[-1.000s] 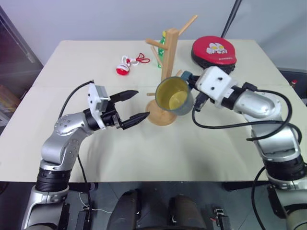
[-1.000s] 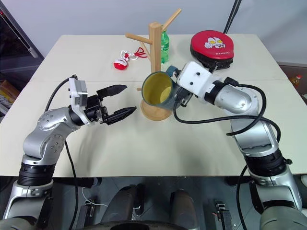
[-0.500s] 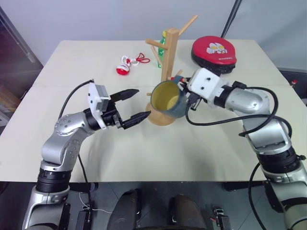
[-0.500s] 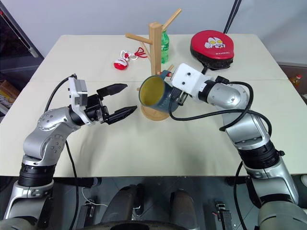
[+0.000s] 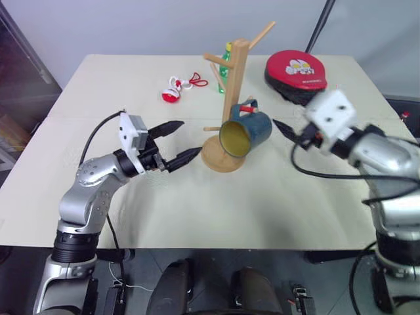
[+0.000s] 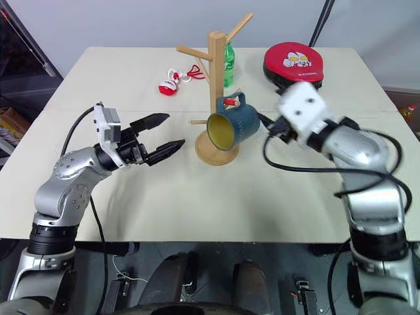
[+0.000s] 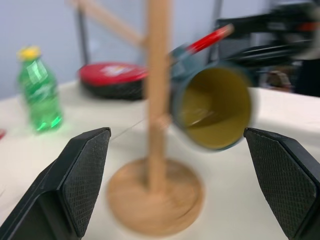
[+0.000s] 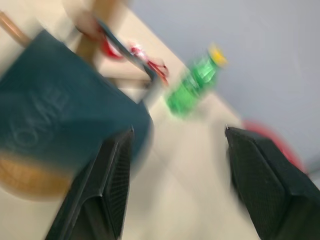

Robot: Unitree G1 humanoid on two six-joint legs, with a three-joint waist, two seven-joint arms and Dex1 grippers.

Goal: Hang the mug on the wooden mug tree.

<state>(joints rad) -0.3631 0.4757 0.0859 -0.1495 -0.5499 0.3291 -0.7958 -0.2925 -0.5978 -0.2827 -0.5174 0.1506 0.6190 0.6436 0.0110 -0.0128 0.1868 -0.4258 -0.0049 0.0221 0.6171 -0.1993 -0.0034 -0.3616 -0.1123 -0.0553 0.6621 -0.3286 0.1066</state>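
Since a second ago the mug (image 5: 246,131) has been released by the right gripper (image 5: 283,126), which has drawn away toward the robot's right; the mug is now left hanging by its loop handle on the red-tipped peg of the wooden mug tree (image 5: 231,98).

In the left eye view the mug is seen tilted, its dark teal-blue body toward the right and its pale yellow inside turned toward the camera and down. It hangs just beside the post, above the round base. The right gripper is blurred, still close beside the mug, and its jaws are seen parted with nothing between them. The left gripper (image 5: 178,141) is held near the base on the left side, its two black fingers spread and empty. Open table (image 5: 216,203) is left in front of the tree, as far as the near edge.

In the right eye view a green bottle (image 6: 227,64) is partly hidden behind the post, a red round pad (image 6: 295,62) lies at the far right corner, and a small red and white object (image 6: 168,86) lies at the far left.

In the left wrist view the post, base and yellow mug mouth are framed between the spread fingers (image 7: 82,175), all blurred.

In the right wrist view the mug's blue wall is cut off at the edge, with pale lettering that can still be read as "HOME".
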